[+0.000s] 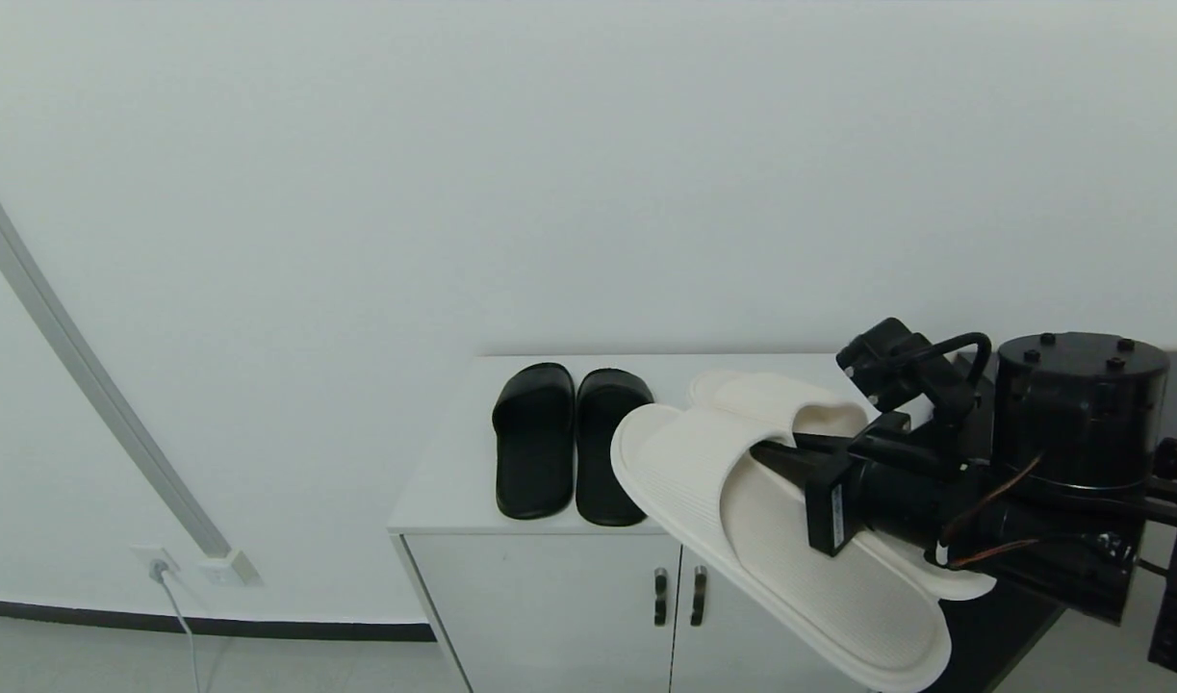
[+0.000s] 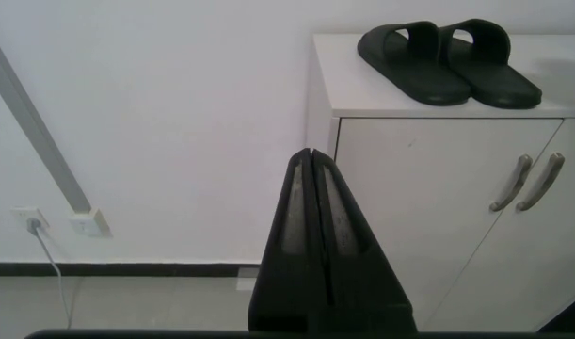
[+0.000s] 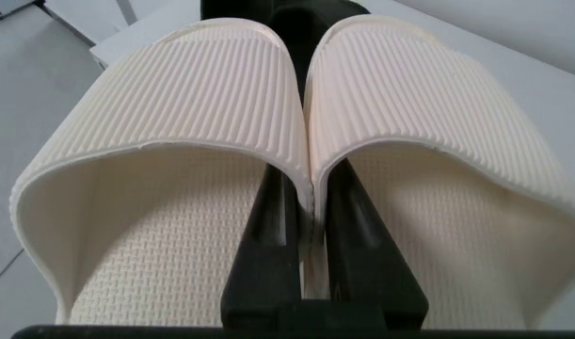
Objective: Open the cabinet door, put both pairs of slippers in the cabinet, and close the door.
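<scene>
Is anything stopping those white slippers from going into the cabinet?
Yes. The cabinet doors are shut, while the right end effector holds the white slippers outside.

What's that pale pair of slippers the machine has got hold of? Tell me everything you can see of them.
The white slippers are a cream pair of slides, foam-like, with fine ribs across the straps and a small diamond texture on the footbeds. They lie side by side, tilted, seemingly lifted off the cabinet top at its right end. The right gripper reaches in under both straps and pinches their adjoining edges together.
</scene>
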